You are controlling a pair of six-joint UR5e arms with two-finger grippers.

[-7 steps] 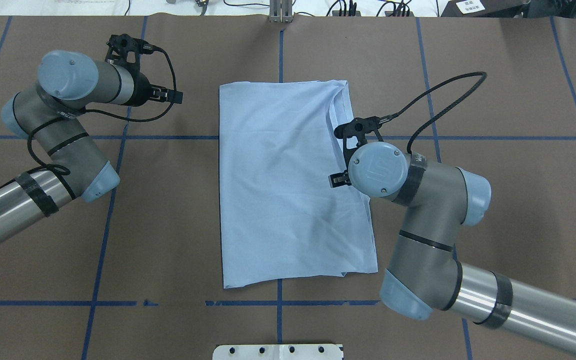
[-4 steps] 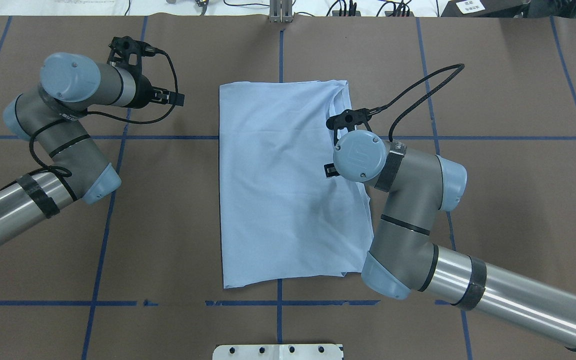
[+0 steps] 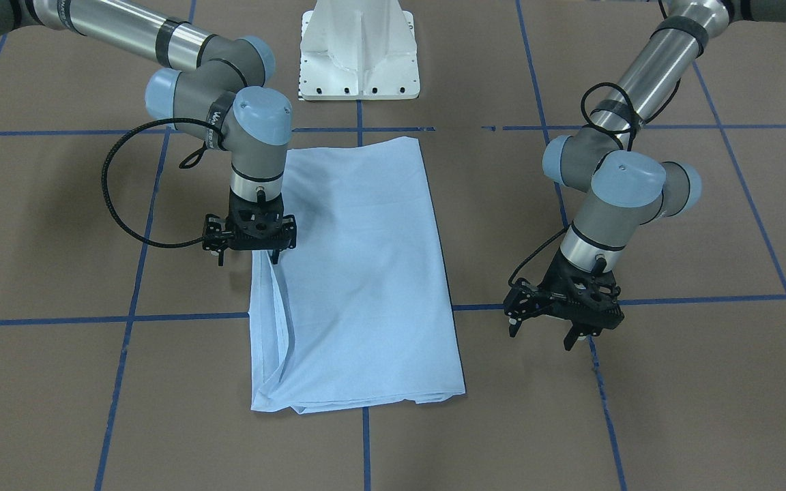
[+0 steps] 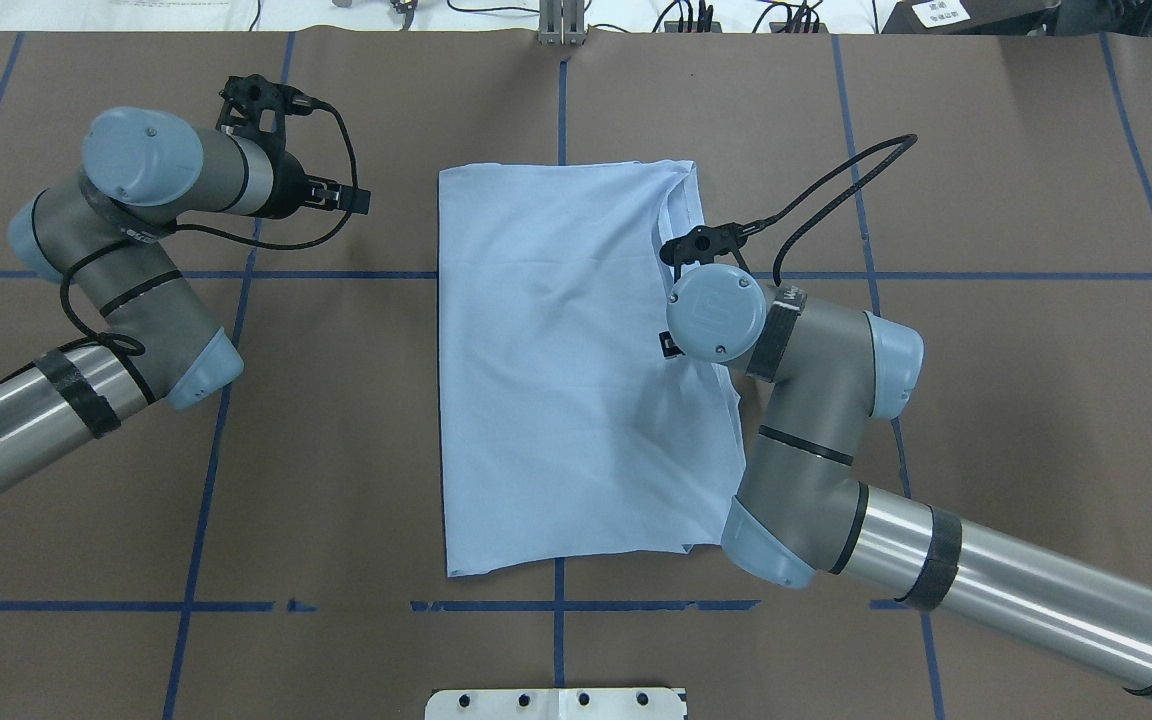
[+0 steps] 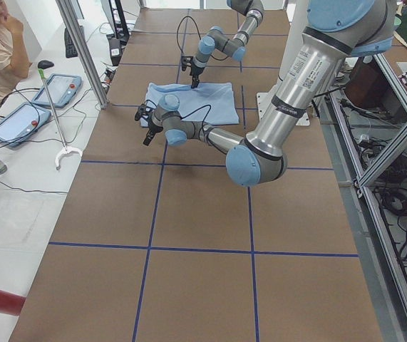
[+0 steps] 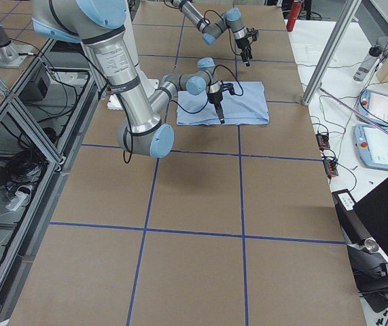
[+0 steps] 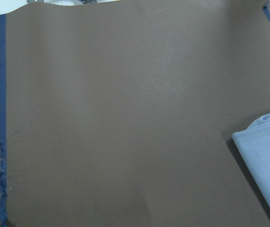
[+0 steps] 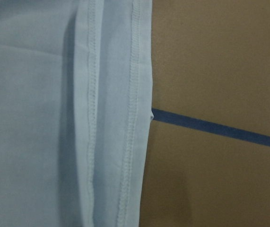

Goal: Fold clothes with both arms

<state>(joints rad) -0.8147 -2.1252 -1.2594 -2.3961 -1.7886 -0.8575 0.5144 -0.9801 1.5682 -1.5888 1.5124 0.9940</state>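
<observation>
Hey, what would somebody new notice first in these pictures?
A light blue shirt, folded into a long rectangle, lies at the middle of the brown table. The right arm's tool hangs open over the shirt's stitched edge. The left arm's tool hangs open above bare table off to the shirt's other side.
</observation>
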